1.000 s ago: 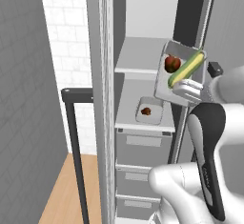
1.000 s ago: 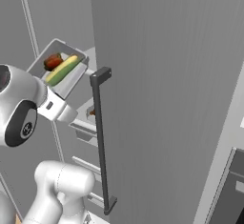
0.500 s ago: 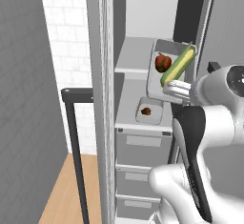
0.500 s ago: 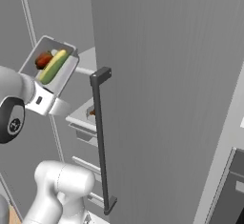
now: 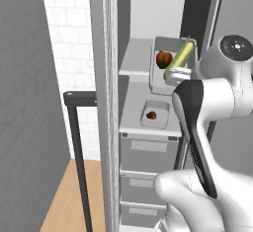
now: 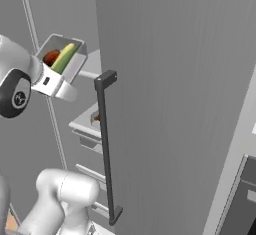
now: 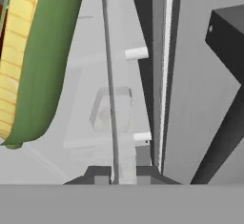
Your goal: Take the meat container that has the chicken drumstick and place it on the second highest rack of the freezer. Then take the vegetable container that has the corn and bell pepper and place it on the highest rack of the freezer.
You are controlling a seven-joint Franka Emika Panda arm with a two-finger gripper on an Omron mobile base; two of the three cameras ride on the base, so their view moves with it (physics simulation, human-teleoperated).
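Note:
My gripper [image 5: 174,76] is shut on the near rim of the clear vegetable container [image 5: 159,75], which is tilted and held in front of the highest rack [image 5: 136,58] of the freezer [image 5: 148,149]. In it lie the red bell pepper [image 5: 163,59] and the corn [image 5: 181,55]. The right base view shows the same container [image 6: 75,65] above the gripper [image 6: 50,81]. In the hand view the corn [image 7: 28,61] is at the left, and the fingertips [image 7: 114,174] pinch the container's clear wall [image 7: 112,99]. On the second highest rack [image 5: 131,117] rests the meat container [image 5: 159,108] with the chicken drumstick [image 5: 151,115].
Grey drawer fronts [image 5: 148,186] stack below the lower rack. The open freezer door [image 6: 175,79] with its long dark bar handle [image 6: 105,144] stands right of the arm. A dark handle [image 5: 79,142] and a white brick wall [image 5: 69,38] are to the left.
The arm has carried the vegetable container up and closer to the highest rack, but still in front of it. The meat container has stayed put.

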